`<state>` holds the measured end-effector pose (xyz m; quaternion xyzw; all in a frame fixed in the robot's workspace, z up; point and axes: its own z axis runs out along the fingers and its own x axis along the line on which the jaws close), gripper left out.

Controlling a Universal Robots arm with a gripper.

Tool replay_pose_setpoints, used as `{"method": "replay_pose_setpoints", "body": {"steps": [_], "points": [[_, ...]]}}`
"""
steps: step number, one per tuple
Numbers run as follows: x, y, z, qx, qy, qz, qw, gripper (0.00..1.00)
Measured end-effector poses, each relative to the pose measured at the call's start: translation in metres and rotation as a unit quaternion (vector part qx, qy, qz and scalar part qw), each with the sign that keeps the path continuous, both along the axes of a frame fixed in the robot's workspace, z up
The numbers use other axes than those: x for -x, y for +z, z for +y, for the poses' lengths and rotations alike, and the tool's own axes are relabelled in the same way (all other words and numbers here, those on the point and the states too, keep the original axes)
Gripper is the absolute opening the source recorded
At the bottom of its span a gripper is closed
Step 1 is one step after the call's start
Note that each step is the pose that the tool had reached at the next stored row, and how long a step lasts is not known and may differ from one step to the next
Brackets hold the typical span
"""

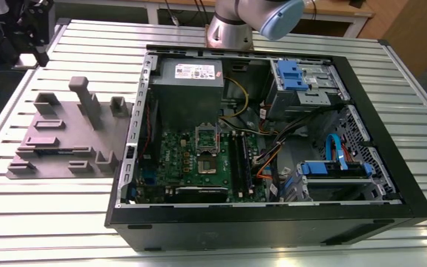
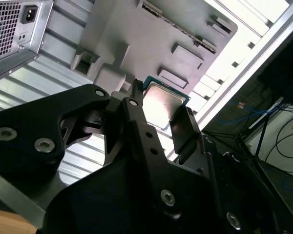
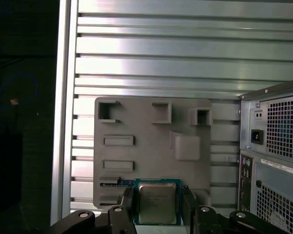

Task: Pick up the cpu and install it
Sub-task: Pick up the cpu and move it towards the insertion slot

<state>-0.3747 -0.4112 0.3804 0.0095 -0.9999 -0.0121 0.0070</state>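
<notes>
The cpu [image 3: 157,204] is a small square chip with a pale metal top and a green rim. It sits between the two black fingers [image 3: 128,201] of my gripper [image 3: 157,196], which is shut on it. In the second wrist view the cpu [image 2: 162,103] shows in the same grip of the gripper [image 2: 161,111]. It hangs well above the grey fixture plate [image 3: 151,151]. In the exterior view the metal socket frame [image 1: 207,146] lies on the green motherboard [image 1: 187,161] inside the open computer case [image 1: 273,222].
The grey fixture plate [image 1: 58,139] with raised blocks lies at the exterior view's left of the case, on a slatted aluminium table [image 1: 65,217]. The arm's base [image 1: 232,28] stands behind the case. Cables, blue drive bays [image 1: 295,75] and a power supply [image 1: 191,72] crowd the case interior.
</notes>
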Motion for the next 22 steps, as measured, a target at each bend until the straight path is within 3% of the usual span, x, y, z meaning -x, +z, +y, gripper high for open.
{"method": "replay_pose_setpoints", "body": {"steps": [22], "points": [[-0.0264,0.0000,0.0000,0.0000,0.000,0.0002,1.00000,0.47]]}}
